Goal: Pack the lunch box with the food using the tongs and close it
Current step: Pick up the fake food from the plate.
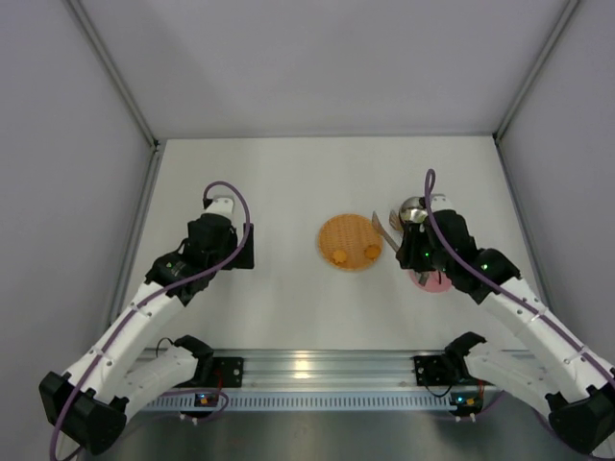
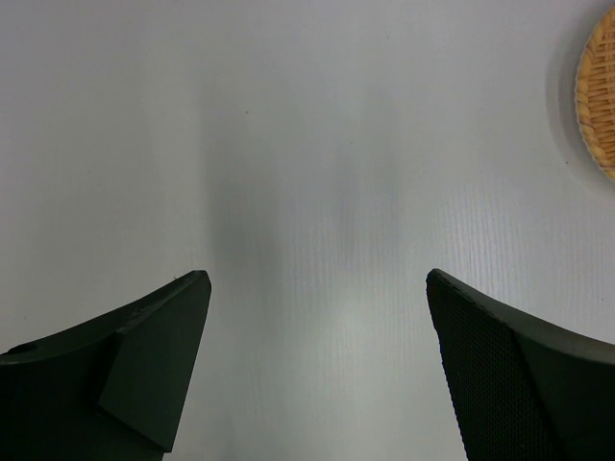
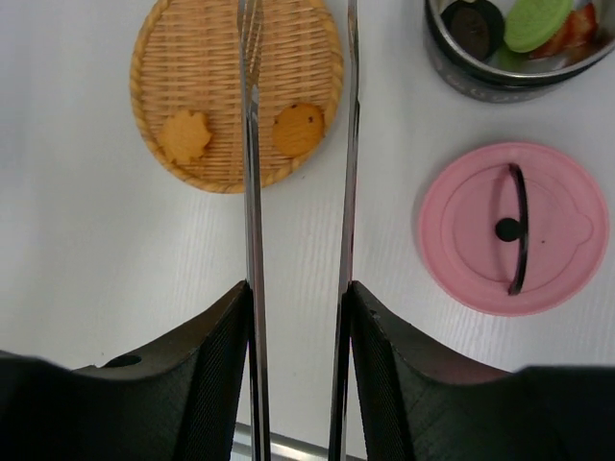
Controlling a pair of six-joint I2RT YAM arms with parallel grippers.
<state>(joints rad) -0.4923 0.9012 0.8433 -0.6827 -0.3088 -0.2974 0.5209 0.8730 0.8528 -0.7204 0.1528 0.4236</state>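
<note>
My right gripper (image 3: pixel 300 288) is shut on the tongs (image 3: pixel 252 192), its pads pressing the two slim silver arms from outside. The arms stay apart and run forward over the orange woven plate (image 3: pixel 221 58); their tips leave the top of the right wrist view. Two orange food pieces (image 3: pixel 184 136) (image 3: pixel 298 130) lie on the plate. The steel lunch box (image 3: pixel 480 82) at the upper right holds a black piece (image 3: pixel 471 24), a green disc (image 3: pixel 536 21) and a red piece. Its pink lid (image 3: pixel 461 240) lies flat on the table beside it. My left gripper (image 2: pixel 317 288) hangs open over bare table.
From above, the plate (image 1: pixel 350 230) sits mid-table, with the lunch box (image 1: pixel 413 208) and the lid (image 1: pixel 430 281) to its right under my right arm. The left arm (image 1: pixel 221 240) stands well left of the plate. Grey walls close in the table on three sides.
</note>
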